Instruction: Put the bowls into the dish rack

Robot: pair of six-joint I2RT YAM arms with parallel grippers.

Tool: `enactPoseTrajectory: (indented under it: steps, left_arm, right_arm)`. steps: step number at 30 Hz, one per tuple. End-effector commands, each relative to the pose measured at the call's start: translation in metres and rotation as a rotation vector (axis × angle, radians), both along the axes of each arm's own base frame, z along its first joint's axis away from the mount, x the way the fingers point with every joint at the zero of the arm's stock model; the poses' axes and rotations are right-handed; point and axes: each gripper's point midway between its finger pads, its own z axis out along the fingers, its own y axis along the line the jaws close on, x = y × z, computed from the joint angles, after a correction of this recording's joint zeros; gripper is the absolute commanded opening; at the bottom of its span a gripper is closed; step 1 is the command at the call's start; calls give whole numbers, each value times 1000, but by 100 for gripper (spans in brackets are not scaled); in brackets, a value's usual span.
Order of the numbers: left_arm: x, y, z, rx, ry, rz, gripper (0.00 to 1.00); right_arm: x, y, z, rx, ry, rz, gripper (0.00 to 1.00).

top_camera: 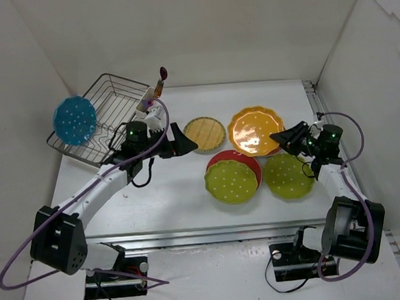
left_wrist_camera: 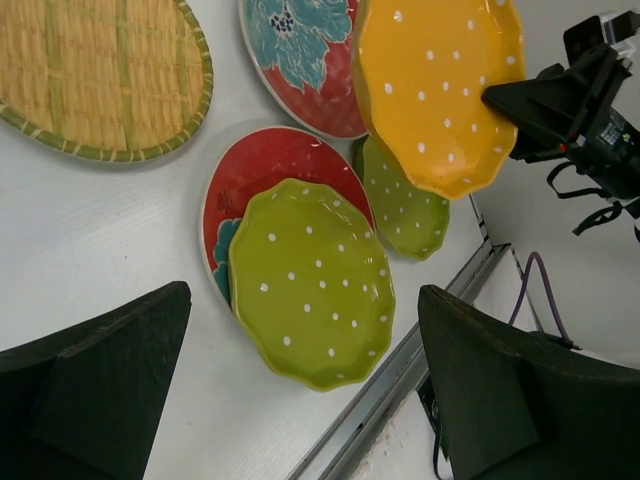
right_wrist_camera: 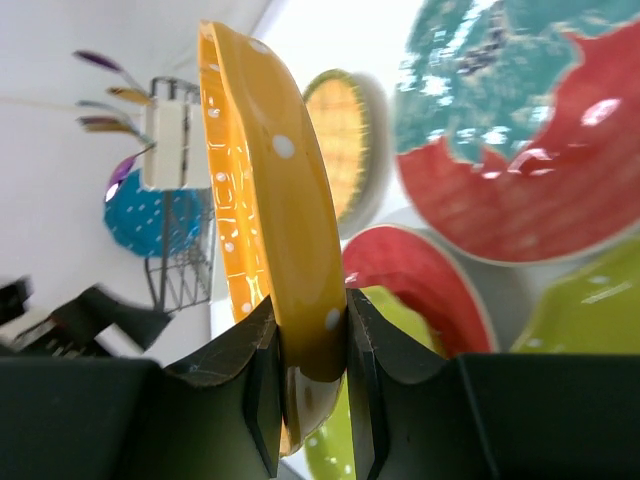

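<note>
**Q:** Over on the far left, what did you log?
**A:** Your blue bowl [top_camera: 74, 121] stood on edge in the dish rack [top_camera: 116, 79], at its left end.
**Q:** Mid-table?
**A:** Your left gripper [top_camera: 184, 145] hung spread wide and empty, just beside the tan woven bowl [top_camera: 204, 132]. A green bowl [top_camera: 231, 182] lay on a red bowl [top_camera: 247, 162].
**Q:** Right side?
**A:** Your right gripper [top_camera: 281, 139] was pinched narrow on the orange bowl [top_camera: 255, 130], at its rim. The second green bowl [top_camera: 288, 176] lay flat nearby.
</note>
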Motion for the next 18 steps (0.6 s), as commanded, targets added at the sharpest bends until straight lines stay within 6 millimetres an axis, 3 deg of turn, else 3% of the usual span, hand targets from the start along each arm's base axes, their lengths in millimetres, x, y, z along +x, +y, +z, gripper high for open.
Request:
enactPoseTrajectory:
  steps: [1,8,18]
  left_arm:
    - [15,-29,65,-144,-143,-53,92]
    - [33,-53,59,-136,-135,-75,92]
    - [38,-82,56,-160,-120,-137,89]
  right_arm:
    - [-2,31,98,8,-297,161,0]
    - [-21,61,118,18,-350,248,0]
    - [-30,85,121,25,-362,312,0]
